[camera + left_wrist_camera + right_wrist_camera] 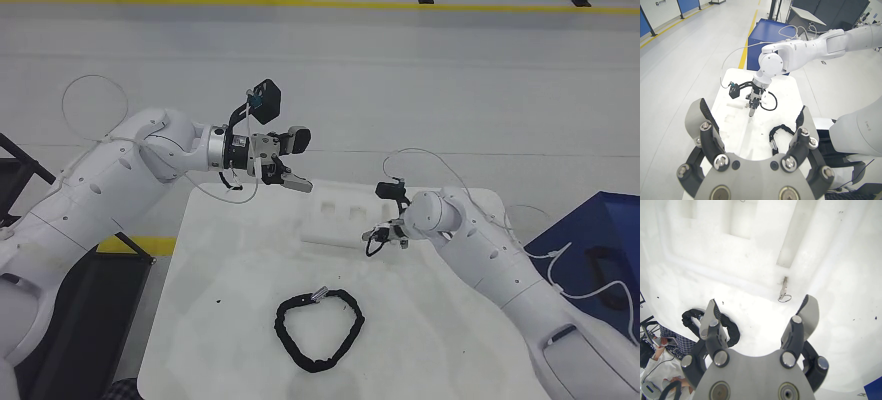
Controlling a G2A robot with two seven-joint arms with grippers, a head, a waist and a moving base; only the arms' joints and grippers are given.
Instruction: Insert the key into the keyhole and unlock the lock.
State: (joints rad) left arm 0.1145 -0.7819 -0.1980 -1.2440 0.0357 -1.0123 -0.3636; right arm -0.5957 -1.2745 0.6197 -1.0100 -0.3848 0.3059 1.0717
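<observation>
Right gripper [761,304] hangs just above the key [783,289], jaws spread wide, nothing in them. The key stands up in the foam [240,330], its tip right at the end of a slot [789,237] and its ring [784,298] on the gripper's side. From the top view that spot is about 1 o'clock from the lock [283,332], which sits loose near the table's 6 o'clock edge, well apart from both arms. Left gripper [753,108] is up off the 11 o'clock corner, also wide open and empty.

What worries me: a thin key standing up in soft foam is a nasty pick. If the fingers come down crooked, I'd guess they shove it into that slot, or catch only the ring so the key dangles and can't be aimed. And with nothing holding the lock, pushing a key at it will probably just skid it around.
</observation>
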